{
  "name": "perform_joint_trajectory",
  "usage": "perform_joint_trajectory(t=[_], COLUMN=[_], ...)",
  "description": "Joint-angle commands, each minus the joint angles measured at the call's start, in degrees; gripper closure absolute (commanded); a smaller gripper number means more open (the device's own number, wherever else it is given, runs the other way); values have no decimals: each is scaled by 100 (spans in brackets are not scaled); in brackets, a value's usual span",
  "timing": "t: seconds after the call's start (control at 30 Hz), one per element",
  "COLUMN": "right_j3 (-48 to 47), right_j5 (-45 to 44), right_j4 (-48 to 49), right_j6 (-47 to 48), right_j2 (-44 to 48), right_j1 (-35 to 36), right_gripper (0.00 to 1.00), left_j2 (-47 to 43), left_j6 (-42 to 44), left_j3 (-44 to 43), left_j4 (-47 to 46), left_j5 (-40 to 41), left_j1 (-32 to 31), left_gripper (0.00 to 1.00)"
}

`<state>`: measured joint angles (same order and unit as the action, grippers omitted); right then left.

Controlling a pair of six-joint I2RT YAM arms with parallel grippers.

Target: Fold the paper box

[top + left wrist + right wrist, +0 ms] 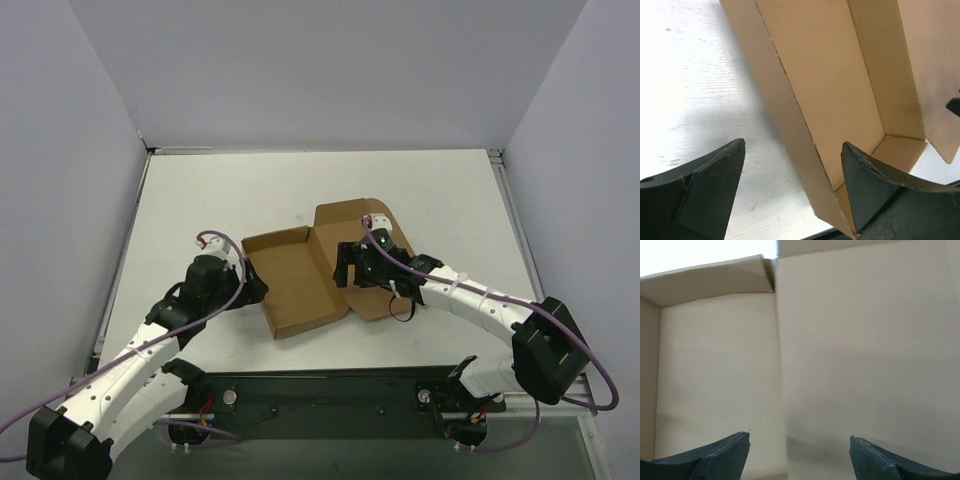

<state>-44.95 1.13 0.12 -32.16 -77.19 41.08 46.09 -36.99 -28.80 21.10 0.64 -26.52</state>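
The paper box (300, 288) is brown cardboard, partly folded, with a tray part lying left of an opened-out lid panel (348, 222) in mid-table. My left gripper (252, 286) is open at the tray's left wall. In the left wrist view (792, 187) its jaws straddle that upright wall (790, 115), one finger inside the tray and one outside over the table. My right gripper (350, 268) is open over the box's right side. In the right wrist view (799, 452) it faces bare cardboard (865, 350) close up and holds nothing.
The white table (200, 200) is ringed by grey walls. A black base plate (330, 395) runs along the near edge between the arm bases. Purple cables (215, 240) loop off both arms.
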Motion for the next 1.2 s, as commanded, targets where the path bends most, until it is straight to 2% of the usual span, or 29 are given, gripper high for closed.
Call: perform_joint_trajectory(t=[0.0, 0.13, 0.27, 0.33, 0.5, 0.63, 0.73, 0.93, 1.07, 1.17], right_j3=[-357, -366, -94, 179, 583, 1004, 1295, 1647, 1788, 1753], right_j5=[-620, -535, -386, -219, 36, 422, 985, 925, 933, 1135], right_j4=[-749, -1180, -1479, -1497, -1497, -1445, -1217, -1032, -733, -514], right_j6=[668, 194, -867, -1150, -1731, -2029, -2276, -2286, -2076, -1864], right_j2=[168, 449, 985, 1363, 2215, 2445, 2472, 2674, 2586, 2340], right_j1=[488, 743, 849, 788, 700, 359, 24, -205, -442, -872], right_gripper=[18, 19, 21, 21, 19, 14, 14, 14, 13, 13], left_j2=[-205, 321, 1513, 1885, 3001, 3626, 3907, 4005, 4162, 4338], left_j6=[446, 1315, 2754, 3135, 4313, 4446, 4411, 4376, 4131, 3894], left_j3=[-608, -1450, -2418, -2752, -3553, -3686, -3616, -3248, -3194, -3185], left_j4=[578, 825, 808, 720, 500, 334, 9, -694, -809, -827], left_j5=[445, 647, 507, 524, -413, -522, -618, -636, -1020, -1259], left_j1=[24, 51, 60, 77, 200, 270, 314, 323, 315, 306], left_gripper=[12, 11, 8, 7, 7, 7, 7, 8, 8, 8])
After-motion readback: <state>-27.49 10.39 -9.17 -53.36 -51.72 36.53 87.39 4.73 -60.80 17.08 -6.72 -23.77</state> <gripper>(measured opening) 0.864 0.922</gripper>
